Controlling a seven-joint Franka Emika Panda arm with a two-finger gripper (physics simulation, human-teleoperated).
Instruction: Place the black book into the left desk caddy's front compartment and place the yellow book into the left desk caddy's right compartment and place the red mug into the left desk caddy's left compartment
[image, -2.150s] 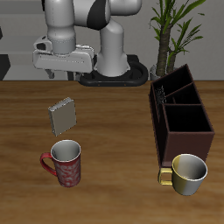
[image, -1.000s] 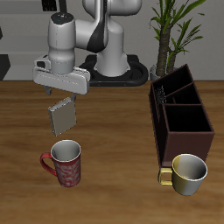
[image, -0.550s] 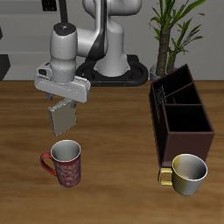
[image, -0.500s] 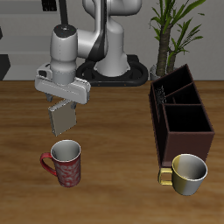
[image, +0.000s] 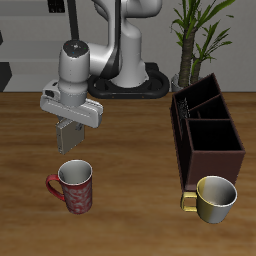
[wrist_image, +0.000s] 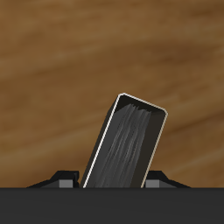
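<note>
A white robot arm reached down over a wooden table (image: 130, 150), its gripper (image: 71, 128) lowered right over a small grey-tan book, the yellow book (image: 72, 137), which stood upright well back from the table's front edge. In the overhead view, only the lower part of the book showed beneath the gripper body. In the wrist view, the book (wrist_image: 126, 144) appeared as a dark, streaked slab with a thin pale rim, leaning at a tilt, its near end rising between the two fingers (wrist_image: 63, 178), which sat apart on either side of it; whether the pads touched the cover could not be told, so it was unclear if the gripper was clamped on the book or merely straddling it. Just in front of the book, nearer the table's front edge, stood the red mug (image: 72, 187), dark red with a mottled pinkish pattern, upright, its handle pointing toward the table's side edge. Well apart from these, across the table, stood the left desk caddy (image: 208, 130), a tall dark brown wooden box with inner dividers, its compartments open at the top. A glossy cream-yellow mug (image: 212, 198) stood upright just beside the caddy's front end, close to the table's front edge. A potted plant (image: 195, 35) stood behind the caddy near the table's back edge. The black book's top edge was seen in the caddy's narrow compartment, on its left side.
</note>
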